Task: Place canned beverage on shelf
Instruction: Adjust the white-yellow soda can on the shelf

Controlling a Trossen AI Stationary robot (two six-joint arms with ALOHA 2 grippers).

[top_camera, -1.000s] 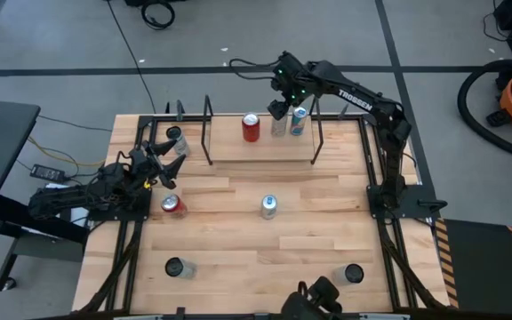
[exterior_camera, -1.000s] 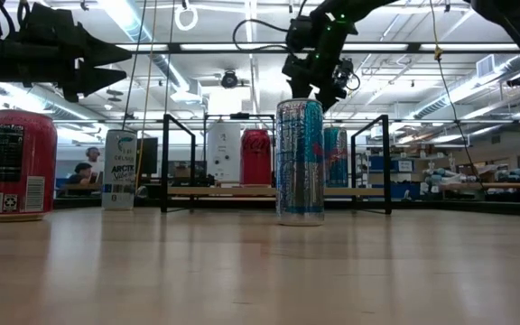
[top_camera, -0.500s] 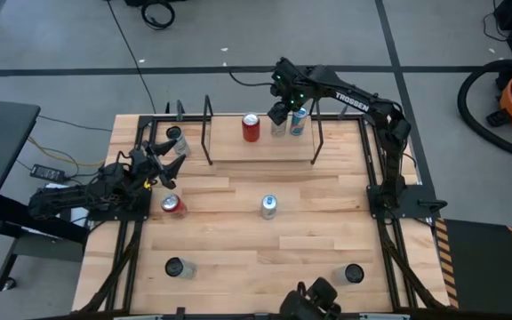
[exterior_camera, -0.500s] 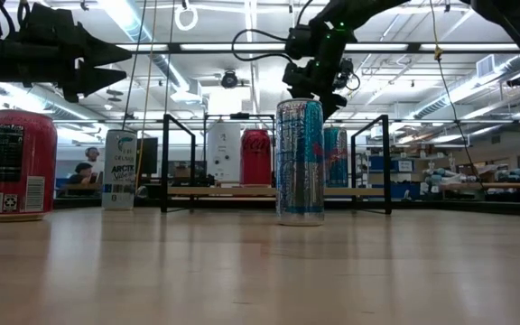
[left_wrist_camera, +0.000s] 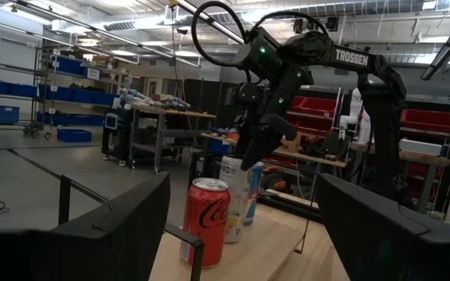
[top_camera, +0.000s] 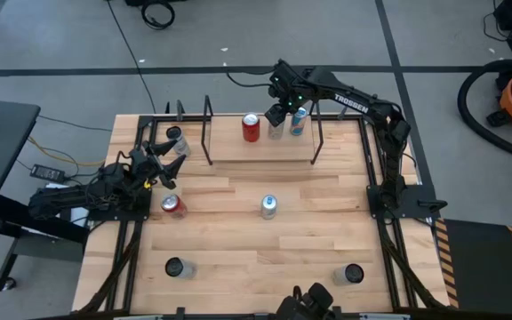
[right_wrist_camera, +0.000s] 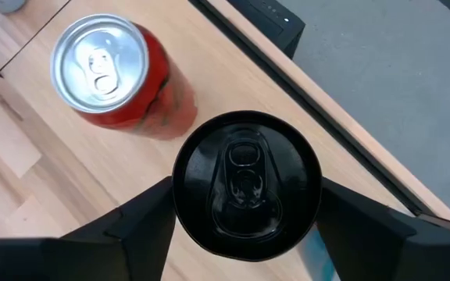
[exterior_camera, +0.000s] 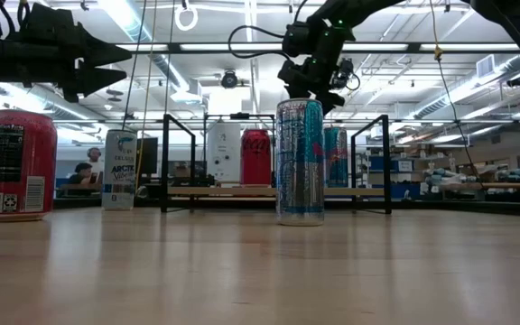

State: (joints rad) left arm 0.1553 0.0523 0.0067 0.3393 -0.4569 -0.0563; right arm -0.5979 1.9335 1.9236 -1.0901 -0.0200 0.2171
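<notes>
Right gripper (top_camera: 276,114) has drifted slightly toward the red can (top_camera: 251,127) over the last second and its fingers have narrowed; they stand partly open to either side of the black-topped can (right_wrist_camera: 245,184), contact not confirmed. That can stands upright on the shelf (top_camera: 229,149), between the red can and a blue-silver can (top_camera: 299,120). Judged: placement done, release or re-seat under way; left gripper (top_camera: 160,158) idles open over the table's left side.
</notes>
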